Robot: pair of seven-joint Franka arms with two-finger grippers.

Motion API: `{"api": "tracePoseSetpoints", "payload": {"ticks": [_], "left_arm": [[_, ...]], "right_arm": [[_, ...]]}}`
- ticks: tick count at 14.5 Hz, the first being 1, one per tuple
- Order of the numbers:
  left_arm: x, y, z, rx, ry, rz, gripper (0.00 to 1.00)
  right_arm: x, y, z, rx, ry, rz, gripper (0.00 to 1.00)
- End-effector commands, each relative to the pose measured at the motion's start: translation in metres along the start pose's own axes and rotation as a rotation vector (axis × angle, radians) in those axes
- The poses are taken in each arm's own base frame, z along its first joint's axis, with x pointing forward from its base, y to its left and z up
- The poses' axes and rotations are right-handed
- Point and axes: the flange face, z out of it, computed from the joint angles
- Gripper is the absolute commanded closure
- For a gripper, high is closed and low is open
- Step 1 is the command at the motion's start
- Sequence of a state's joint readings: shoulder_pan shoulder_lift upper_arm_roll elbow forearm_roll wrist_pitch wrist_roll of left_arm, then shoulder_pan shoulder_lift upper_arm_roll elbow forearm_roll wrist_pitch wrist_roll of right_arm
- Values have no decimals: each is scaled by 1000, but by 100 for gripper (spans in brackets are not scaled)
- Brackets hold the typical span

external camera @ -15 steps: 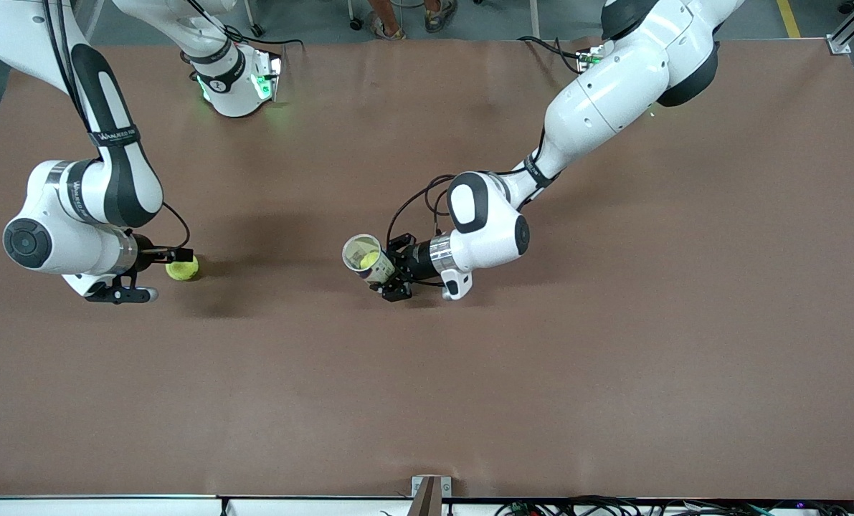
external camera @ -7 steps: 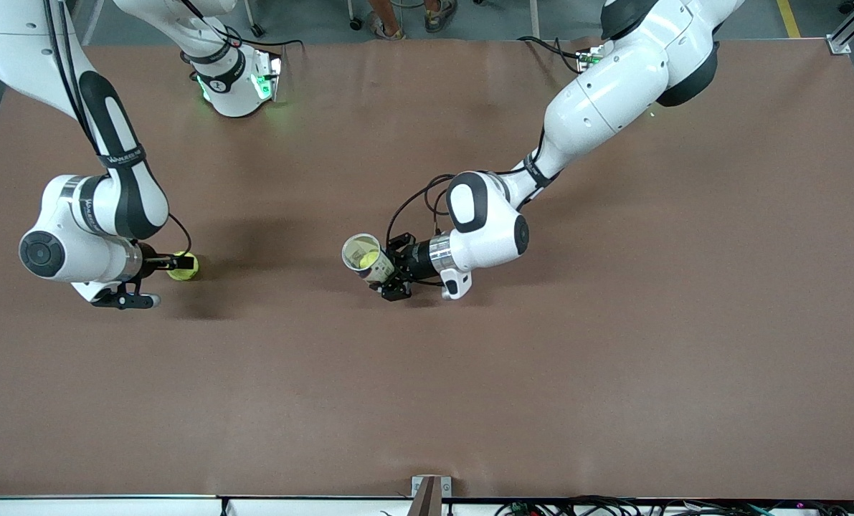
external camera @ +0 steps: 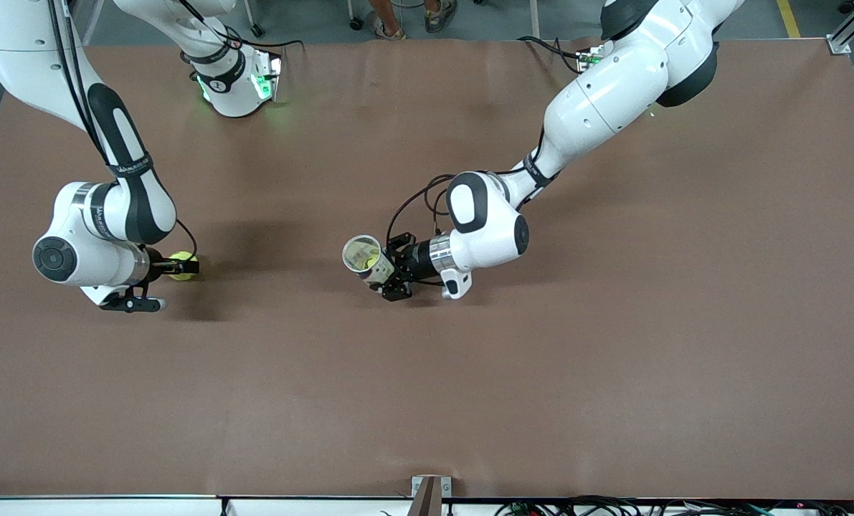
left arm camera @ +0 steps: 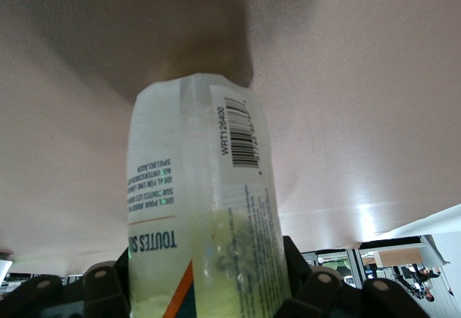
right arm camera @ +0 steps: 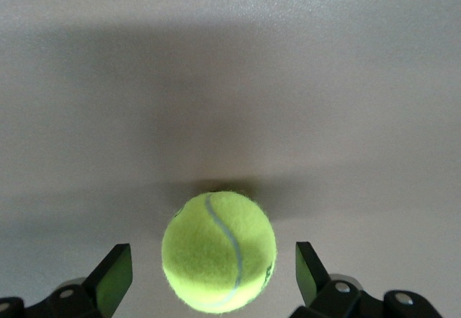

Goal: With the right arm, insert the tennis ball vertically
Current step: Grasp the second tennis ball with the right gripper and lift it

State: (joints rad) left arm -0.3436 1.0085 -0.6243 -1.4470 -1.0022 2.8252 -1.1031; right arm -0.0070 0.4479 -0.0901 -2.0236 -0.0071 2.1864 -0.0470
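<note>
between the open right claw (right arm camera: 205, 278) fingers sits the tennis ball (right arm camera: 219, 251).

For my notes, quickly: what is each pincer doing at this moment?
Left pincer: closed on the clear can, held over the table.
Right pincer: open, fingers on both sides of the tennis ball, not gripping.

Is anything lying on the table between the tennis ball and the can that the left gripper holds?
Nothing: the front view shows only bare table between the tennis ball, framed by the open right gripper, and the can in the left gripper.
</note>
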Motion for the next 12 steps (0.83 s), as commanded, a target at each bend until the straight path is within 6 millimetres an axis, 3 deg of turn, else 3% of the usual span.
{"api": "tracePoseSetpoints", "payload": {"ticks": [1,5,9,12], "left_arm": [[-4,0,1,-12,-16,-5,25],[-7,3,-2,-20,-25,-21,25],[-11,4,-6,-32,-41,-53,25],[-13,0,-2,-28,-47,-59,25]], "right_arm": [[-1,1,10,-10,-7,-15,0],[-2,1,15,-10,-17,-16,1],[-1,1,20,-11,-26,-18,22],[-1,-2,25,-12,-33,-23,46]]}}
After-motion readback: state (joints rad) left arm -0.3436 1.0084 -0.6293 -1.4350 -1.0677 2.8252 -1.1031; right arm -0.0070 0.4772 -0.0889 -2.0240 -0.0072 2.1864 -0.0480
